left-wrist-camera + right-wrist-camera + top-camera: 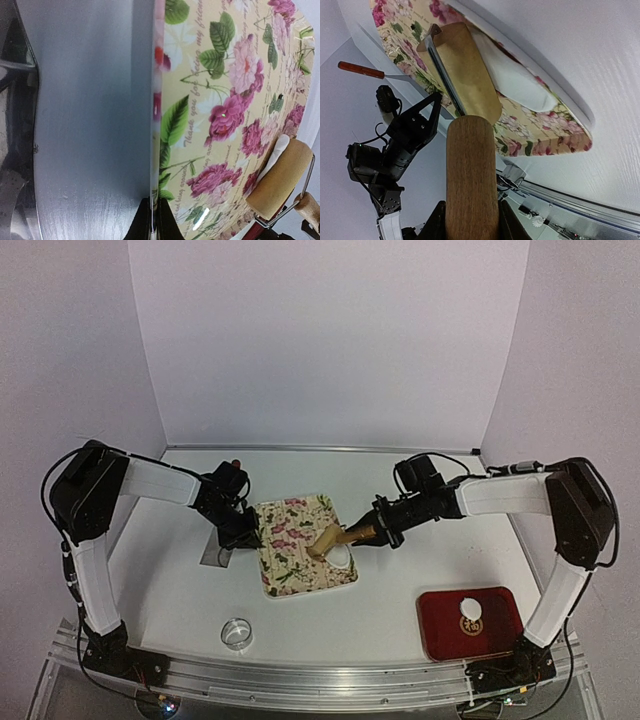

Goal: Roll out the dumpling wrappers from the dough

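Dumpling wrapper (470, 611), one small round white disc, sits on the red tray (500, 638) at the near right, close to my right arm's base. Right gripper (384, 527) is clamped around the wooden handle of the roller (333, 540). I see the roller's drum lying on a white piece of dough (343, 559) at the near right corner of the flowered tray (290, 545), mid-table. Left gripper (152, 227) is pinching that tray's left rim, one finger on each side. A ring cutter (237, 632) rests on the table at the near left, well apart from the flowered tray. There's something brown touching the disc; I can't tell what.
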